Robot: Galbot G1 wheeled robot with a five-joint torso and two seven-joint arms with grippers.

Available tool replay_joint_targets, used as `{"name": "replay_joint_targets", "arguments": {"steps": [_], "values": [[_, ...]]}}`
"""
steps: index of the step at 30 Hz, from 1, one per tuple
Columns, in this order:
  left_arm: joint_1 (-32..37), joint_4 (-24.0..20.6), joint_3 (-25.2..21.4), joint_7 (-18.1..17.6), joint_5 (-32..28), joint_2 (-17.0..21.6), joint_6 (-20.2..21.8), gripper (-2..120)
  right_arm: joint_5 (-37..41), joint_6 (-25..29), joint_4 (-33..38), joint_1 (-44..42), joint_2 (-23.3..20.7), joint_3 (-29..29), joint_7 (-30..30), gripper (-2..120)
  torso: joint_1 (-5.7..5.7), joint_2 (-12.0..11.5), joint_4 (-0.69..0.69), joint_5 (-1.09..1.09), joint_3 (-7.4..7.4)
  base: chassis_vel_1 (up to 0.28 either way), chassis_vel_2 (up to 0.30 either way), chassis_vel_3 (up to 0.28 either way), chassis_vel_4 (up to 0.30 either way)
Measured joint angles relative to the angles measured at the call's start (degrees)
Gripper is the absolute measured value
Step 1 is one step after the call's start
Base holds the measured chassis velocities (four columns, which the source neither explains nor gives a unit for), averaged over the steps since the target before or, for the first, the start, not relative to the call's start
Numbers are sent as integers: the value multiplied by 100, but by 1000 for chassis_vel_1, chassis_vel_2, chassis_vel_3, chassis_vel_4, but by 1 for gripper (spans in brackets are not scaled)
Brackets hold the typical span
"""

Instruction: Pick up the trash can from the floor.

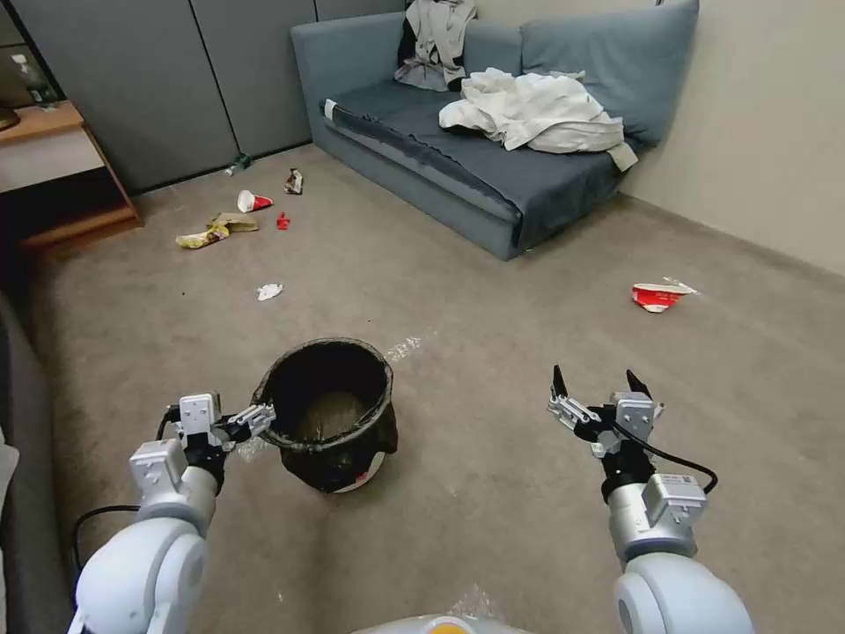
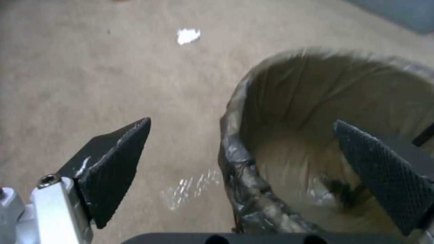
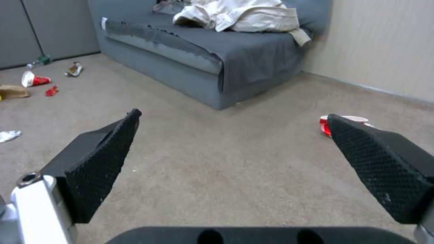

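Black plastic crinkles over the rim of the trash can (image 1: 330,414), which stands on the floor (image 1: 493,493) and looks tipped a little, with its white base showing low on one side. My left gripper (image 1: 260,421) has its jaws spread wide and straddling the rim: in the left wrist view one finger (image 2: 113,169) sits outside the wall above the carpet, the other over the inside of the liner, and the rim (image 2: 235,162) runs between them without either pad clearly touching it. My right gripper (image 1: 598,387) hangs well apart from the can, jaws also wide apart with nothing between them, and a crushed red cup (image 3: 337,123) lies on the carpet beyond one finger.
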Motion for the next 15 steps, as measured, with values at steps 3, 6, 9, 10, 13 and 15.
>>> {"name": "replay_joint_targets", "arguments": {"steps": [3, 6, 9, 10, 13, 15], "values": [[-395, 435, 147, -158, -159, 168, 229, 100, 27, 18, -63, 18, -4, 8, 12, 100, 0, 0, 0, 1, 0, 0, 0, 0, 0], [-689, 672, 213, -282, -332, 274, 453, 100, 43, 25, -101, 27, -7, 18, 18, 100, 0, 0, 0, 0, 0, 0, 0, 0, 0], [-1118, 1008, 299, -393, -554, 381, 696, 100, 53, 33, -136, 31, -17, 31, 23, 100, 0, 0, -2, 1, 0, 0, 0, 0, 0], [-1220, 1096, 324, -403, -591, 396, 734, 100, 56, 34, -145, 31, -21, 36, 25, 100, 0, 0, -1, 1, 0, 0, 0, 0, 0], [-1312, 1177, 349, -407, -654, 410, 799, 100, 57, 36, -154, 31, -23, 40, 30, 100, 0, 0, -1, 1, 0, 0, 0, 0, 0], [-1403, 1276, 404, -408, -777, 422, 958, 100, 58, 41, -181, 33, -27, 42, 37, 100, 0, 0, 0, 1, 0, 0, 0, 0, 0]]}}
